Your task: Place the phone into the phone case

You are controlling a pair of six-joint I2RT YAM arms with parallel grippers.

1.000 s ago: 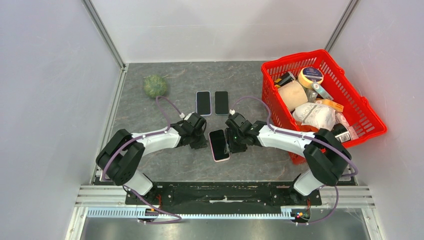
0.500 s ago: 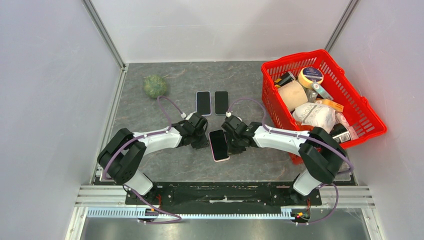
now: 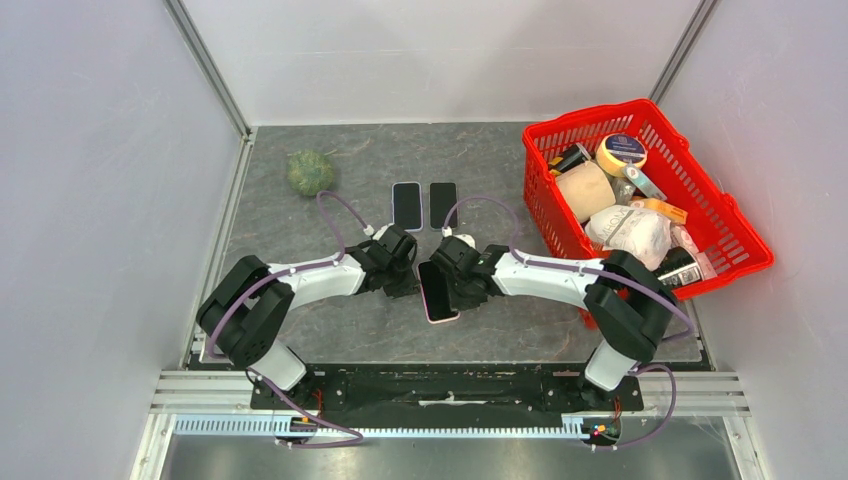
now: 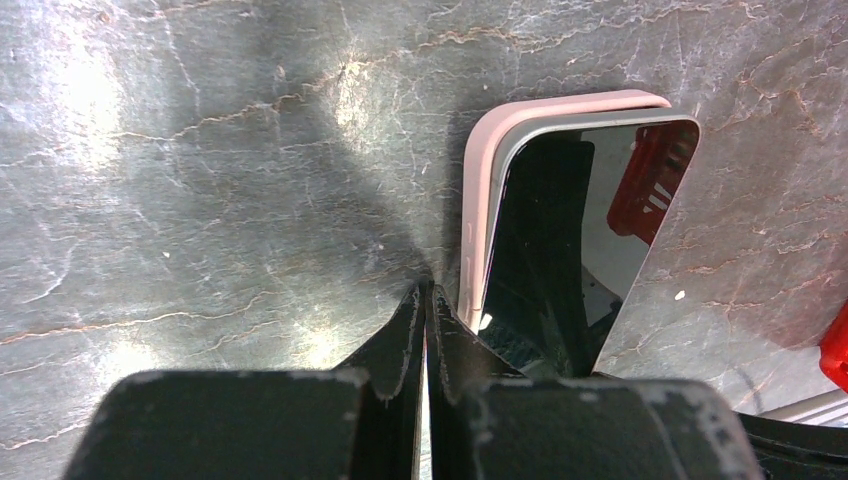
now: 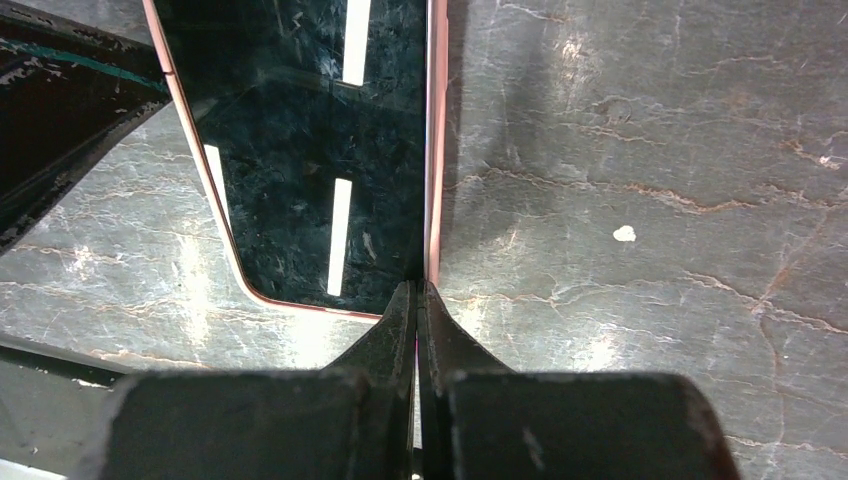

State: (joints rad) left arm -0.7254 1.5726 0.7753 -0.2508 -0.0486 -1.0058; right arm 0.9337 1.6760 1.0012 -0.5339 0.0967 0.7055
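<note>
Nearest you, the left end effector (image 4: 424,300) has its fingers pressed together with nothing between them. Its tip sits on the counter (image 4: 200,200), just beside the long left edge of the phone case (image 4: 476,210). That wrist view shows you the pink rim wrapping the top corner of the phone (image 4: 570,260), with a grey band between the rim and the black glass. You cannot tell from it whether the phone sits flush.

The right end effector (image 5: 417,296) is likewise closed on nothing, its tip touching the case's other long edge near a corner. There the pink shows only as a thin line round the glass.

The overhead view shows you both tips flanking the cased phone, which lies flat between them. Beyond it two more phones (image 3: 407,205) lie side by side. A green ball (image 3: 310,172) sits at the far left, and a red basket (image 3: 590,114) of goods stands at the far right.
</note>
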